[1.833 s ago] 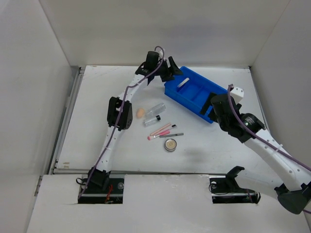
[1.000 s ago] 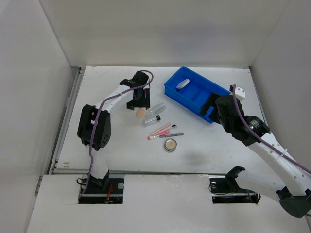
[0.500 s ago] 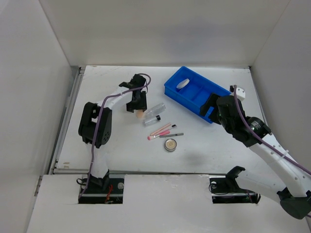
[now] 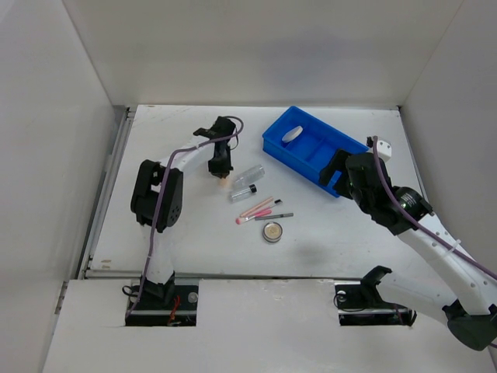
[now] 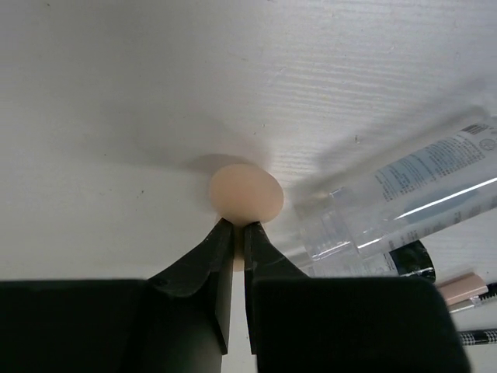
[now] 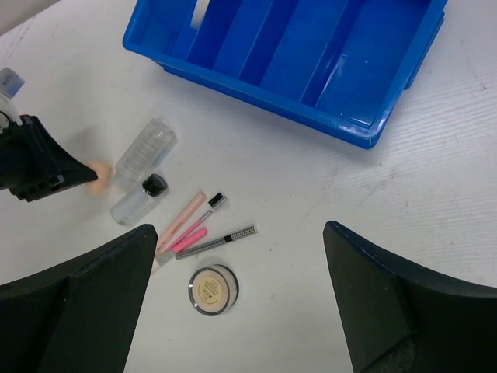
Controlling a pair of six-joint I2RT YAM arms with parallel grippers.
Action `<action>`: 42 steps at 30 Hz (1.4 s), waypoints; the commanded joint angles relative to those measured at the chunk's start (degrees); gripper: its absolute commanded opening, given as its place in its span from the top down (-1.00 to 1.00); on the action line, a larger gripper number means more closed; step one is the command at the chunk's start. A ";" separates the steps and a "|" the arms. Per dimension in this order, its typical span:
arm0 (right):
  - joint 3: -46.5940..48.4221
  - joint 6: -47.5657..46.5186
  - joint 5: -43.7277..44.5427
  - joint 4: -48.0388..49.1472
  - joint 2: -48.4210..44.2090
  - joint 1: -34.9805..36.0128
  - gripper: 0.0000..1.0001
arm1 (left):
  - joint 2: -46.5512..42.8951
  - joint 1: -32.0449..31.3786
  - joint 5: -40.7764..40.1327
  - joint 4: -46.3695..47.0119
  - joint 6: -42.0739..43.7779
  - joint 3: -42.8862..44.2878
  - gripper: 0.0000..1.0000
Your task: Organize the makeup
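Note:
My left gripper point(image 5: 238, 227) is shut on the near edge of the round beige puff point(image 5: 245, 193), which rests on the white table. Right beside the puff lie two clear vials, a larger one point(image 4: 250, 173) and a black-capped one point(image 4: 243, 190). Nearer the arms lie a pink stick point(image 6: 185, 238), a thin dark pencil point(image 6: 217, 242) and a round beige-centred compact point(image 6: 212, 288). My right gripper point(image 6: 239, 228) hangs open to the right of this group, holding nothing. From the top view the left gripper point(image 4: 220, 172) covers most of the puff.
A blue divided bin point(image 4: 339, 186) stands at the back right, with a small white item point(image 4: 292, 134) in its far compartment. White walls close in the table on three sides. The right arm's wrist hovers by the bin's near corner.
The left gripper's jaws have closed from open onto the puff, and the left elbow has shifted slightly. The right arm has not moved.

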 commanded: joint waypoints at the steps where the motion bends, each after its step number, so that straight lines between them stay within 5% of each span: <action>1: 0.72 0.26 0.88 2.30 -0.20 0.29 -0.89 | -5.85 0.48 -0.42 -2.86 2.79 4.94 1.00; 10: 0.11 0.26 1.41 3.44 0.32 0.29 -0.89 | 1.51 -1.89 18.83 -2.33 4.65 28.65 1.00; 19: 0.11 2.02 3.17 3.44 -0.73 0.29 -0.89 | 19.78 -3.12 35.17 15.85 -9.05 48.06 1.00; 26: -0.42 2.55 3.17 2.83 0.32 0.29 -0.89 | 30.79 -3.74 34.41 23.25 -17.06 56.53 0.99; 33: 0.11 2.55 2.64 2.30 0.32 0.29 -0.89 | 30.44 -3.74 29.31 20.88 -15.40 56.53 0.19; 36: -0.42 2.55 2.04 2.30 0.32 0.29 -0.89 | 28.42 -3.74 29.30 19.92 -14.69 56.53 -0.73; 42: 0.10 -0.17 -0.60 2.83 0.94 0.29 -0.89 | 15.02 -3.74 31.06 17.89 -11.36 47.76 -0.92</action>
